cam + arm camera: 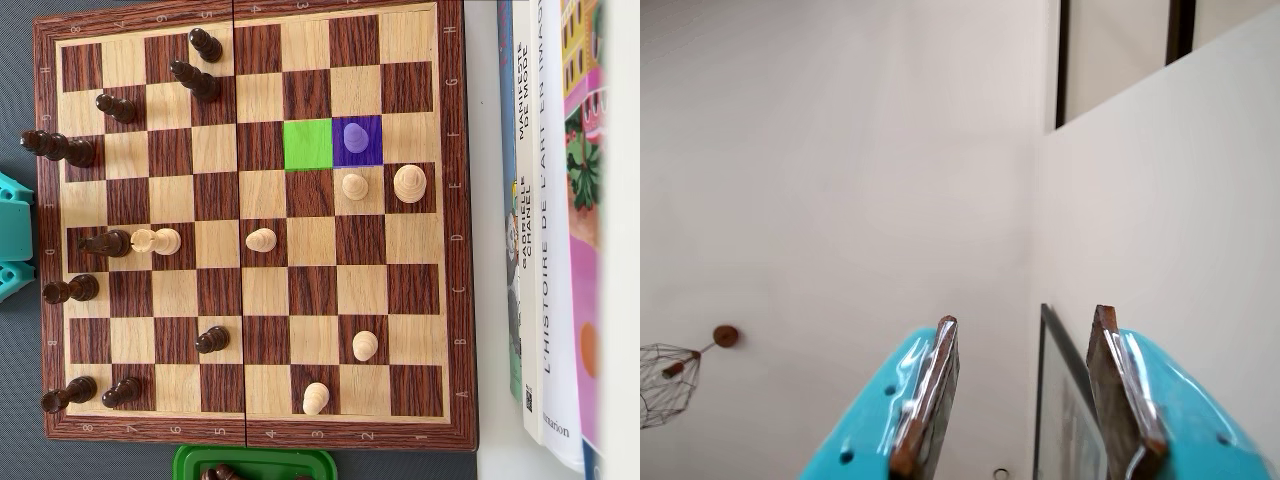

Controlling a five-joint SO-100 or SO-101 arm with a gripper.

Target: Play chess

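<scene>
Books (548, 230) beside the chessboard (250, 432) read "L'HISTOIRE DE L'ART EN IMAGES".

In the overhead view, white-spined books (548, 250) lie in a stack just right of the board, one colourful pink-and-green cover (582, 200) facing up. In the wrist view, a wire-cage pendant lamp (665, 380) hangs from a plain white ceiling (840, 180), beside a dark-framed picture (1065, 410).

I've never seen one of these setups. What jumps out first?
In the overhead view, two squares glow on the wooden chessboard: a green square beside a purple square that has a pawn on it. In the wrist view, the turquoise claw stands open and empty, pointing up at a white ceiling.
</scene>
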